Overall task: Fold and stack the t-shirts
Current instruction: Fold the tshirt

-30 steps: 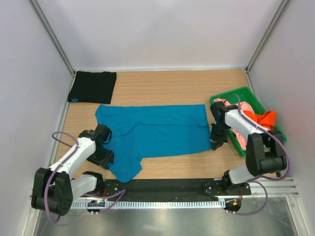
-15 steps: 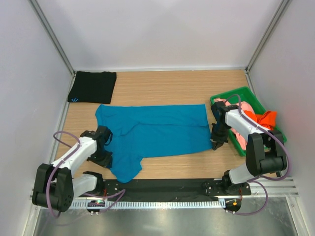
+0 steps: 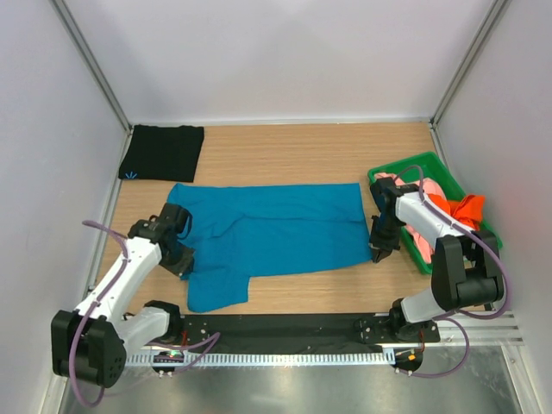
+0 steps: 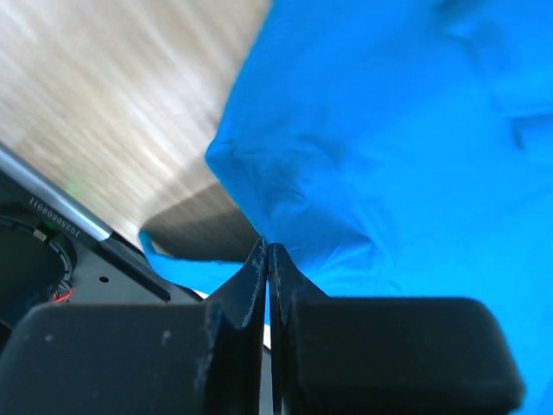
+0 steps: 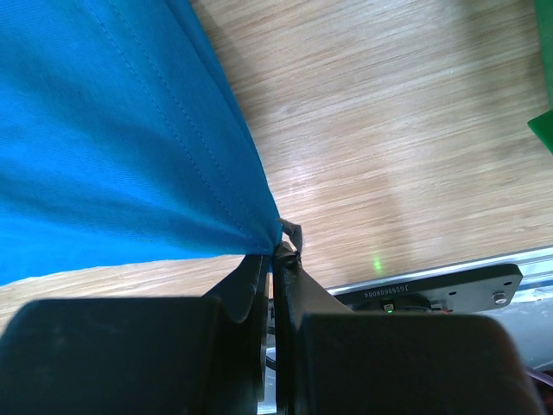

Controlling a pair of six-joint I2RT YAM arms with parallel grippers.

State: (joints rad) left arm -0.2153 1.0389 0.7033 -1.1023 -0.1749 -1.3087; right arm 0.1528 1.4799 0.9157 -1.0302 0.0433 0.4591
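Observation:
A teal-blue t-shirt [image 3: 276,226] lies spread across the middle of the wooden table. My left gripper [image 3: 183,263] is shut on a fold of its left side, and teal cloth [image 4: 363,130] bunches right at the closed tips [image 4: 268,249]. At the shirt's near right corner my right gripper [image 3: 377,253] is shut on the hem [image 5: 216,164], with the tips [image 5: 275,252] just above the wood. A folded black t-shirt [image 3: 162,153] with a small light-blue mark lies at the back left. An orange t-shirt [image 3: 463,208] and a pink t-shirt [image 3: 424,240] sit crumpled in the tray.
The green plastic tray [image 3: 404,164] stands at the right edge, close beside my right arm. White walls with metal posts close in the table on three sides. A black base rail [image 3: 285,328] runs along the near edge.
My left gripper has shut on the teal shirt's left side and moved a little away from the near edge. The shirt's near-left flap now hangs squarer. The right arm has not moved.

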